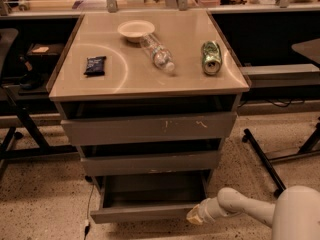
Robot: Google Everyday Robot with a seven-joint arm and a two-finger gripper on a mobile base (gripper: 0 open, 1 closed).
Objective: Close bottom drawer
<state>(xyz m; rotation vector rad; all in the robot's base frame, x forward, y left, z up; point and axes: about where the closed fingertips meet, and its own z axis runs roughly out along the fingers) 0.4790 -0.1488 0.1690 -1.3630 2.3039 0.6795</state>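
Note:
The bottom drawer is the narrowest of three grey drawers in the cabinet. It stands pulled out, its grey inner floor showing. My gripper is at the end of a white arm coming from the lower right. It sits at the right end of the drawer's front panel, touching or nearly touching it.
On the cabinet top lie a white bowl, a clear plastic bottle, a green can and a dark packet. The middle drawer and top drawer stick out slightly. Chair legs stand at the right.

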